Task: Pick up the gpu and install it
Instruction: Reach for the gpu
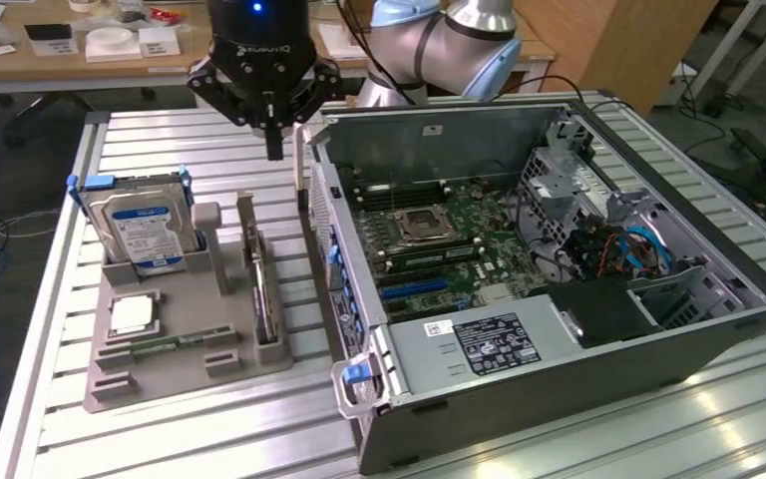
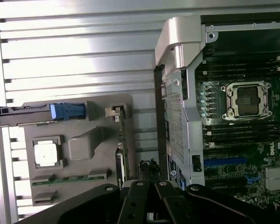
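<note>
The gpu [image 1: 262, 284] stands on its edge in a slot of the grey holder [image 1: 171, 374], with its silver bracket end toward the far side. In the wrist view the gpu [image 2: 122, 151] shows edge-on in the holder's right side, next to the computer case. My gripper [image 1: 274, 148] hangs above the slatted table, over the gap between the holder and the case and close to the case's corner. Its black fingers are shut together with nothing between them. They show again, closed, as my gripper [image 2: 149, 170] in the wrist view.
The open computer case [image 1: 702, 329] lies on its side at the exterior view's right, motherboard [image 1: 443, 244] facing up. The holder also carries a hard drive [image 1: 144, 228] with a blue label, a processor chip [image 1: 133, 315] and a memory stick [image 1: 171, 345]. A desk stands behind.
</note>
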`<act>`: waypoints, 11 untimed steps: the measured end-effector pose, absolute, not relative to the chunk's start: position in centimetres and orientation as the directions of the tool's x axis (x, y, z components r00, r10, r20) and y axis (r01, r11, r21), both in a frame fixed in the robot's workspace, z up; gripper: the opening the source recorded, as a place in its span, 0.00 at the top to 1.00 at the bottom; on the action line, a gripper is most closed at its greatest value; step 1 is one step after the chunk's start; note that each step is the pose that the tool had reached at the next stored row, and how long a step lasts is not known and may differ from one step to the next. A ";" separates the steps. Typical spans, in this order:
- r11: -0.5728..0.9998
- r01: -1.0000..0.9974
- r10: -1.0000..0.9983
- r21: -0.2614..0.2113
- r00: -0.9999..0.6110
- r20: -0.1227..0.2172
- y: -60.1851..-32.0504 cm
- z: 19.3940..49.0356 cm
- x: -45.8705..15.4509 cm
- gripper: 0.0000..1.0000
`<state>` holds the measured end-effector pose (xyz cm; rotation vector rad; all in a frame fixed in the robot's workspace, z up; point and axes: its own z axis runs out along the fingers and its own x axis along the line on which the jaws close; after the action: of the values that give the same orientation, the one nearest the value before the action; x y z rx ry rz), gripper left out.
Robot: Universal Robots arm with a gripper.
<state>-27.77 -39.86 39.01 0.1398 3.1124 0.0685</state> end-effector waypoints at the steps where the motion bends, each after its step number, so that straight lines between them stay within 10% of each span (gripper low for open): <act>1: 0.995 0.089 0.090 0.045 -0.996 -0.023 -39.9 39.0 -27.9 0.89; 11: 0.995 0.090 0.091 0.045 -0.996 -0.023 -39.9 38.9 -29.2 0.89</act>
<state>-29.24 -39.86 38.95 0.1407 3.1123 0.0686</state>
